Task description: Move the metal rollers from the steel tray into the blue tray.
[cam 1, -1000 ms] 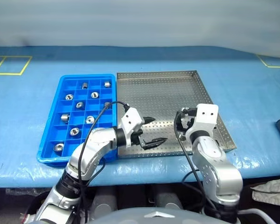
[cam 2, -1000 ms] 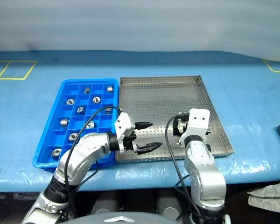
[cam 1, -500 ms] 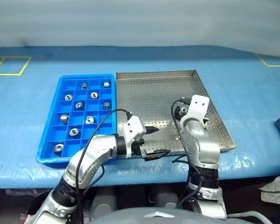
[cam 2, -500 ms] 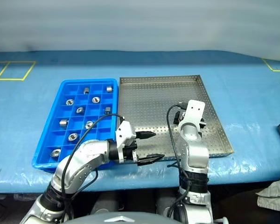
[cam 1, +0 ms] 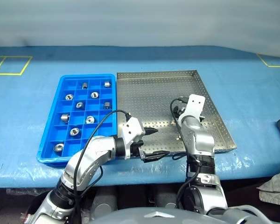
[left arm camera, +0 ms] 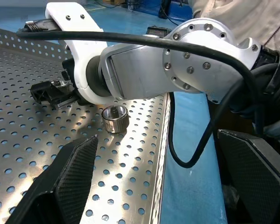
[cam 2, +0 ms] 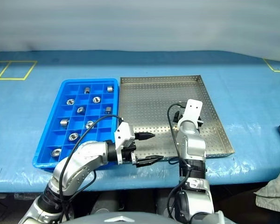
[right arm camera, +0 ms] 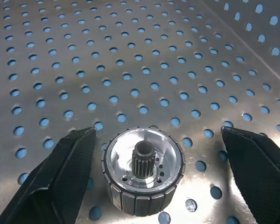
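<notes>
Compared with the earlier frames, the right arm has stretched forward and down over the steel tray (cam 1: 158, 100), while the left arm has drawn slightly back toward the tray's near edge.

1. Steel tray: it lies on the blue-covered table (cam 1: 32, 116), touching the blue tray (cam 1: 49, 126) on its left. Its perforated floor is almost bare.
2. Blue tray: ten metal rollers (cam 1: 94, 95) sit in separate compartments. By that count, the task appears nearly complete.
3. Right gripper (right arm camera: 144, 140): the jaws are spread wide, and one of the last rollers (right arm camera: 143, 171) stands upright on the steel tray floor between the two fingers (right arm camera: 60, 172), closer to one finger than the other. No contact is visible. The step in hand is judged to be the approach to this pick.
4. Left gripper (cam 1: 151, 142): the jaws are spread and hold nothing. It hangs at the near edge of the steel tray.
5. Next move, as a judgement: lower the right gripper a little, centre the roller between the fingers, then close on its ribbed side wall. An off-centre closure may tip or push the roller across the smooth floor. After the lift, carry it left to a vacant compartment.
</notes>
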Robot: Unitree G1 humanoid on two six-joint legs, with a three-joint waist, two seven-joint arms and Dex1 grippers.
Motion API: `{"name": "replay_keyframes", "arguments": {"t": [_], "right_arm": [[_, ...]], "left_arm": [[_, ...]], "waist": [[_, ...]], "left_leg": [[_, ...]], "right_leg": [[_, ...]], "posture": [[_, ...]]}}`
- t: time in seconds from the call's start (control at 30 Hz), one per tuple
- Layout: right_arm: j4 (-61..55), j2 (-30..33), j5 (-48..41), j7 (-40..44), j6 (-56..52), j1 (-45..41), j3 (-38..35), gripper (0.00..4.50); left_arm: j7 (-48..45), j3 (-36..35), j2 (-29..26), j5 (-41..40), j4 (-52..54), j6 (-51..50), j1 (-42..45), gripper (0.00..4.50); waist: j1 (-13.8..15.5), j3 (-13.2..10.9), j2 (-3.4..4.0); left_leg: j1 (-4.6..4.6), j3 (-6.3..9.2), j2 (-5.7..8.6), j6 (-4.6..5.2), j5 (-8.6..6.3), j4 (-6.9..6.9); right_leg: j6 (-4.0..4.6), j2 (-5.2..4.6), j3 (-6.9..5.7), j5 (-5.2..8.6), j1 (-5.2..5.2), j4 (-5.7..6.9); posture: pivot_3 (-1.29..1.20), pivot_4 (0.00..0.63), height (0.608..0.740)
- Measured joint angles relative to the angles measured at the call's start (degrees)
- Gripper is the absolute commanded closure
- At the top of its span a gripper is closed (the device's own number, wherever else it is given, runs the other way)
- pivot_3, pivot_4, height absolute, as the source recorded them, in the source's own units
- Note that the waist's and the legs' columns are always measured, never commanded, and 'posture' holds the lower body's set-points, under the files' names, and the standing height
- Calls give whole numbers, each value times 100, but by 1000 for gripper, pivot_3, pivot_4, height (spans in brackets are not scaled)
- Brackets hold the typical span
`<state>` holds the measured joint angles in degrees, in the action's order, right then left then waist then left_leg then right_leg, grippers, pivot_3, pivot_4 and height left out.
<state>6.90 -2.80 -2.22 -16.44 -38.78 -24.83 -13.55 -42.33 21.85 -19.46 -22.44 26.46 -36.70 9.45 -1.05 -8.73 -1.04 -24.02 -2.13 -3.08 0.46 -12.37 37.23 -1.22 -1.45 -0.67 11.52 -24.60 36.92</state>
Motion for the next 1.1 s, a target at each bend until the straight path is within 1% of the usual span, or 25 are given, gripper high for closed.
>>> {"name": "replay_keyframes", "arguments": {"t": [0.1, 0.27, 0.3, 0.33, 0.47, 0.73, 0.87, 1.1], "right_arm": [[121, 17, -34, 7, 80, -59, -30, 604], [123, 8, -42, 22, 76, -58, 16, 2280], [113, 4, -41, 22, 66, -54, 36, 2590], [79, 4, -40, 24, 46, -32, 75, 2785], [-265, 22, -39, 158, -210, 140, 229, 2769], [-1473, 243, -188, 1059, -809, 64, 1045, 2769], [-1655, 280, -245, 1397, -956, -179, 1392, 2769], [-1682, 204, -298, 1812, -1367, -572, 2015, 2769]], "left_arm": [[28, 1, -23, -27, 33, -35, 0, 0], [116, 1, -40, -39, 52, -55, 0, 0], [132, 0, -38, -41, 52, -56, -1, 0], [161, 0, -32, -41, 52, -56, -6, 0], [379, -8, 17, -14, 52, -55, -23, 0], [1007, -264, 199, 145, 52, 7, -209, 0], [1296, -611, 284, 155, 63, 121, -424, 0], [1433, -1042, 78, 223, 388, 630, -958, 0]], "waist": [[8, 0, 0], [37, 0, 0], [39, 0, 0], [40, 0, 1], [42, -1, 2], [67, -7, 11], [174, -7, 11], [449, -8, 12]], "left_leg": [[0, 0, 0, 0, 0, 0], [0, 0, 0, 0, 0, 0], [0, 0, 0, 0, 0, 0], [0, 0, 0, 0, 0, 0], [0, 0, 0, 0, 0, -2], [1, 3, -3, 0, 0, -7], [0, 2, -3, 0, 0, -8], [-5, 7, -2, 0, 0, -17]], "right_leg": [[-1, 0, 1, 0, 0, 0], [0, 0, 0, 0, 0, 0], [0, 0, 0, 0, 0, -1], [0, 0, 0, 0, 0, -1], [0, -1, 1, 0, -1, -1], [1, 5, -1, 1, -3, 0], [1, 4, -2, 1, -4, -1], [7, 1, -11, 5, -8, -6]], "posture": [[63, 150, 740], [58, 150, 740], [54, 150, 740], [54, 150, 740], [73, 150, 740], [172, 150, 740], [227, 150, 740], [345, 150, 740]]}}
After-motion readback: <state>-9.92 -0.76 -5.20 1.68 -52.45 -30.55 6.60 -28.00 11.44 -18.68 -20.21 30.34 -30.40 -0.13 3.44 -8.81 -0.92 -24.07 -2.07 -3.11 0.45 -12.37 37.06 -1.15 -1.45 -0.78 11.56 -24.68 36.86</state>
